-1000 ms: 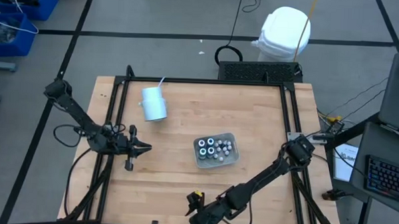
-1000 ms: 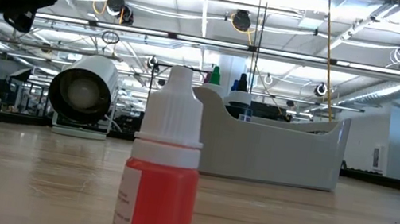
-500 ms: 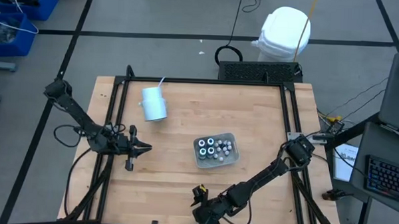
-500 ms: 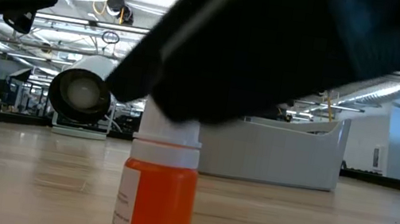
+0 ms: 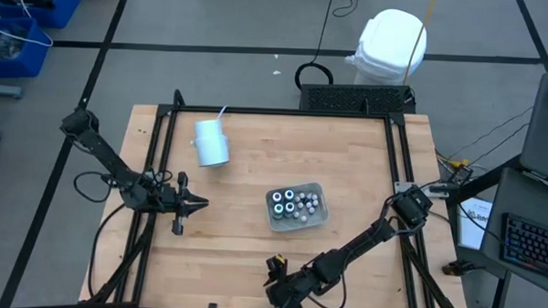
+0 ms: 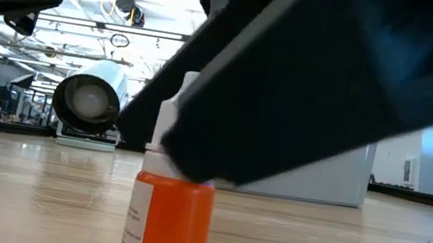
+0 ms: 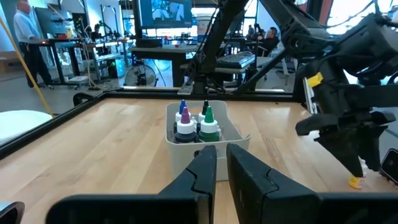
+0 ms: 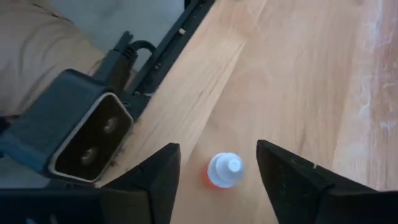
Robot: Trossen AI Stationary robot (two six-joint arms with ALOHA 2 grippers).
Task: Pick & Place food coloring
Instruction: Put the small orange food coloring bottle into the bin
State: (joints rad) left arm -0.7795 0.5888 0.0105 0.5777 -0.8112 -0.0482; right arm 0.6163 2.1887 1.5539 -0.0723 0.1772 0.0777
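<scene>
- The food coloring bottle (image 8: 222, 171) is small, with an orange body and a white dropper cap; it stands upright on the tabletop (image 5: 254, 199), well apart from the clear tray (image 5: 296, 206) and near the tabletop's front edge.
- The right pincer (image 8: 216, 168) hangs right over the bottle, its fingers (image 8: 155, 177) spread on either side of the cap, gripping nothing.
- More bottles stand in the tray.
- The left pincer (image 7: 222, 163), farther from the bottle than the tray, is nearly closed and empty.
</scene>
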